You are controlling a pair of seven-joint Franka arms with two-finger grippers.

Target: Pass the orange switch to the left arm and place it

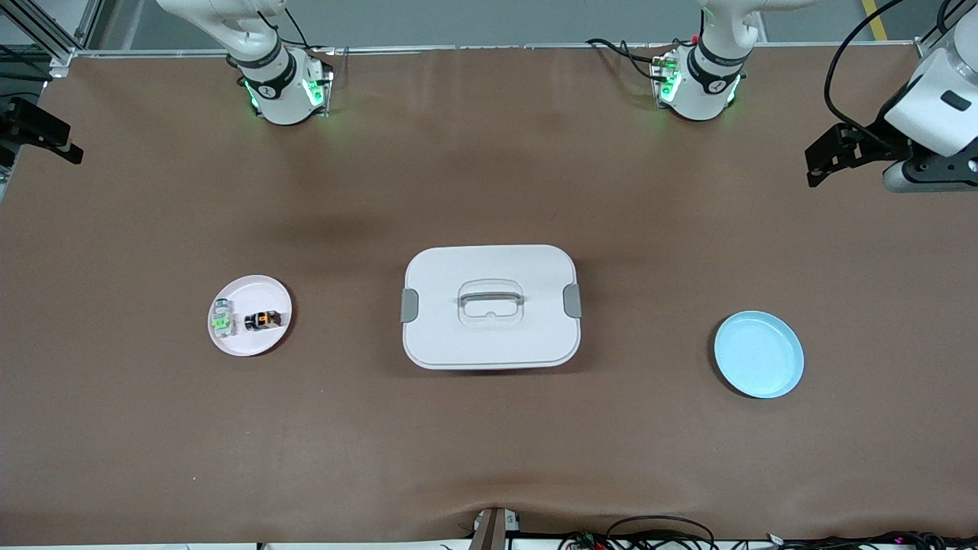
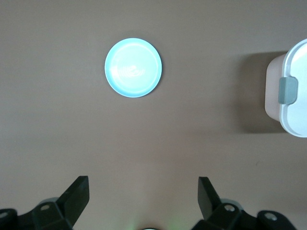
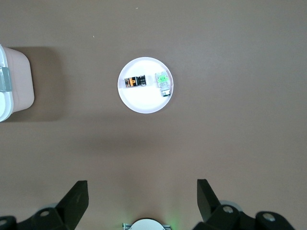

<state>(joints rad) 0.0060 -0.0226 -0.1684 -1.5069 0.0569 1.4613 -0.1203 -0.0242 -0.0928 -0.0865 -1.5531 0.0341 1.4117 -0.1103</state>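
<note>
The orange switch [image 1: 263, 319] is a tiny black block with an orange mark, lying on a pink plate [image 1: 252, 286] toward the right arm's end of the table. It also shows in the right wrist view [image 3: 135, 82]. The white box [image 1: 489, 340] stands at mid table, lid on, grey clasps at its ends. My right gripper [image 3: 141, 191] is open and empty, high over the table beside the pink plate [image 3: 144, 103]; it shows at the front view's edge [image 1: 65, 145]. My left gripper [image 2: 144, 189] is open and empty, high over the left arm's end [image 1: 821, 160].
A clear-and-green small component [image 1: 222, 319] lies beside the switch on the pink plate, also in the right wrist view [image 3: 163, 82]. An empty blue plate [image 1: 759, 354] sits toward the left arm's end, seen in the left wrist view [image 2: 133, 67]. The box's ends show in both wrist views [image 2: 295, 120] [image 3: 12, 91].
</note>
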